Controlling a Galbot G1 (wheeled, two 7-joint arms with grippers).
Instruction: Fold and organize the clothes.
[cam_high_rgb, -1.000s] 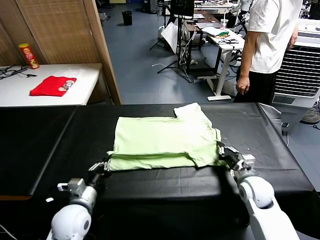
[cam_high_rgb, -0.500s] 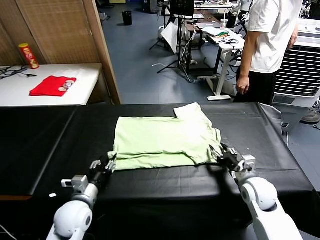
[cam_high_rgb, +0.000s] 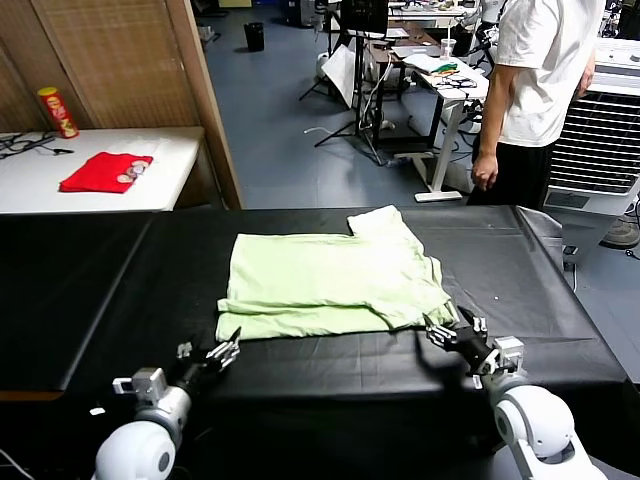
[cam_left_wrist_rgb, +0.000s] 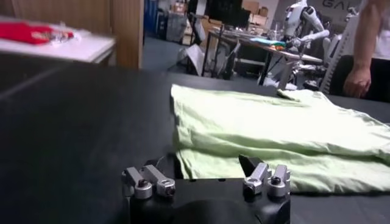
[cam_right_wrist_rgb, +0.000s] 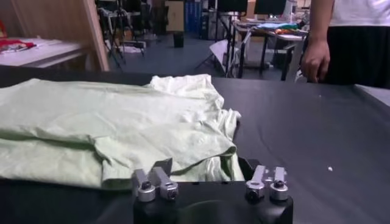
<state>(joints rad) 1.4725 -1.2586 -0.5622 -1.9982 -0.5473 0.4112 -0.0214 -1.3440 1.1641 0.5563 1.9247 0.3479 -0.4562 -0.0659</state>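
**Shirt lies just ahead of both grippers, long axis running crosswise between them**

With both arms low at the near edge of the black table (cam_high_rgb: 90, 290), the mint-green T-shirt (cam_high_rgb: 325, 280) sits straight ahead of my two grippers, spread flat with one fold laid over its near half. Its long axis runs side to side, from one gripper toward the other; one sleeve pokes out on the far side, toward my right.

Left gripper (cam_high_rgb: 222, 352): just short of the shirt's near-left corner, not touching cloth. Fingers stand apart, nothing between them. Left wrist view confirms it: folded hem (cam_left_wrist_rgb: 256, 164) lies directly beyond the fingertips.

Right gripper (cam_high_rgb: 447, 331): beside the near-right corner, closer to the cloth than the left one is to its corner. Right wrist view shows the bunched sleeve edge (cam_right_wrist_rgb: 201, 152) right in front of the fingers. Nothing appears clamped, though I cannot tell how wide this one stands.

Both forearms lie nearly level, pointing forward and slightly inward.

Judgement: the next fold turns on the near hem, one corner per gripper.
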